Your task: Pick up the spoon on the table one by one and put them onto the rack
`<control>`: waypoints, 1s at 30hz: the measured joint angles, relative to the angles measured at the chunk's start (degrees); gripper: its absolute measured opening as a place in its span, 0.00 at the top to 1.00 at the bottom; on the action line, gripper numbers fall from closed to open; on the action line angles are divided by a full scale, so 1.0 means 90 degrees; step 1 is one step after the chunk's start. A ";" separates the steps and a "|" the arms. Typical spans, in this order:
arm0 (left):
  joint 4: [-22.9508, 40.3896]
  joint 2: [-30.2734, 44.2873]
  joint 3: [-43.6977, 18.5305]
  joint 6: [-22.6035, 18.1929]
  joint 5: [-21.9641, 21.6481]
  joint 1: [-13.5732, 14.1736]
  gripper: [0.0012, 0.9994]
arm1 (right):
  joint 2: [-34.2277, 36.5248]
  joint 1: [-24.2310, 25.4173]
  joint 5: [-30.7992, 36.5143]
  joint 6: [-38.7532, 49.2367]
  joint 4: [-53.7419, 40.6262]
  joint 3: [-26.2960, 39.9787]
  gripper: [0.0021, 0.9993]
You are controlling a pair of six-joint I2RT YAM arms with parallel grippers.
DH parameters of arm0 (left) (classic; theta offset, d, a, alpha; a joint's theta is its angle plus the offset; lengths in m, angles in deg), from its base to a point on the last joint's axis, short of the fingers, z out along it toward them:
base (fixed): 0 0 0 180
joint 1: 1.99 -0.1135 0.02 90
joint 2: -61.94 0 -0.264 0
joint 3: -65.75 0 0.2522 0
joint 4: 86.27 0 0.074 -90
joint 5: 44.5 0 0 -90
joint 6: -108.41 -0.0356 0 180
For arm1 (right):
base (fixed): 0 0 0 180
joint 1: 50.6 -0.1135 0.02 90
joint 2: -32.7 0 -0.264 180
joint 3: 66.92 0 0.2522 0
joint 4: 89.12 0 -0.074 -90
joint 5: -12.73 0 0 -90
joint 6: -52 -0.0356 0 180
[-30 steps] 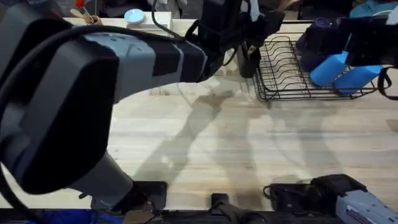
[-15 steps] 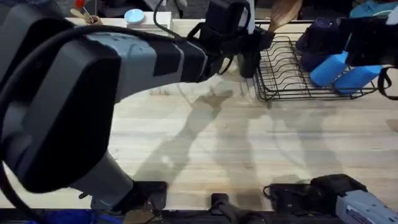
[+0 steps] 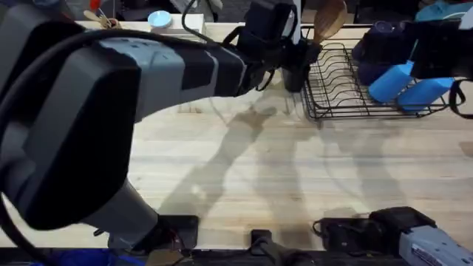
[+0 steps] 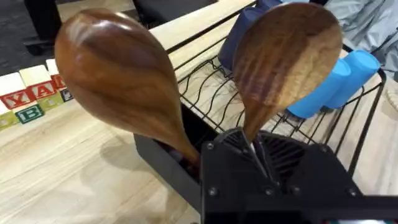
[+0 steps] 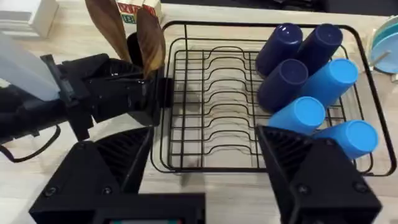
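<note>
The black wire rack [image 3: 347,89] stands at the table's [image 3: 259,162] far right, with its solid black utensil holder [image 3: 294,74] on the left end. My left gripper [image 3: 295,52] hovers at that holder, shut on the handle of the lighter spoon [image 4: 286,56], whose bowl [image 3: 329,18] points up. The darker spoon [image 4: 118,81] stands in the holder [image 4: 165,165], bowl up. The right wrist view shows both spoons [image 5: 149,37] beside the left gripper [image 5: 118,93]. My right gripper [image 5: 202,180] hangs open above the rack [image 5: 211,93], holding nothing.
Several dark and light blue cups [image 5: 311,81] lie in the rack's right half. Lettered wooden blocks [image 4: 28,102] sit on the table behind the holder. A small white stand [image 3: 166,22] is at the far edge. The near table is bare wood.
The spoon in my left gripper has come into view above the holder and tipped from leaning right toward upright. The right arm has not moved.
</note>
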 joint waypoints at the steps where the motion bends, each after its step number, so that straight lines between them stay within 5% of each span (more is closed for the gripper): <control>1: 0.0003 0.0000 -0.0002 -0.0001 -0.0001 0.0000 0.95 | 0.0000 0.0002 0.0001 0.0001 0.0000 0.0000 0.01; 3: 0.0024 0.0000 -0.0009 0.0001 -0.0019 0.0000 0.92 | 0.0000 0.0000 0.0000 0.0001 0.0000 0.0000 0.01; 4: 0.0195 0.0006 -0.0009 0.0000 -0.0044 0.0000 0.78 | 0.0000 0.0002 0.0000 0.0001 0.0000 0.0000 0.01; 9: 0.0225 0.0019 -0.0009 -0.0004 -0.0049 0.0000 0.53 | -0.0001 0.0001 0.0000 0.0001 0.0000 0.0000 0.01; 10: 0.0228 0.0019 -0.0009 0.0012 -0.0048 0.0000 0.45 | 0.0000 0.0002 0.0000 0.0001 0.0000 0.0000 0.01; 11: 0.0223 0.0019 -0.0009 0.0013 -0.0013 0.0000 0.10 | 0.0000 0.0002 0.0000 0.0000 0.0000 0.0000 0.01; 12: 0.0213 0.0019 -0.0009 0.0018 -0.0018 0.0010 0.03 | 0.0000 0.0000 0.0000 0.0001 0.0000 0.0000 0.01; 30: 0.0268 -0.0063 -0.0009 0.0015 -0.0023 0.0010 0.00 | 0.0000 0.0000 0.0002 0.0001 0.0000 0.0000 0.01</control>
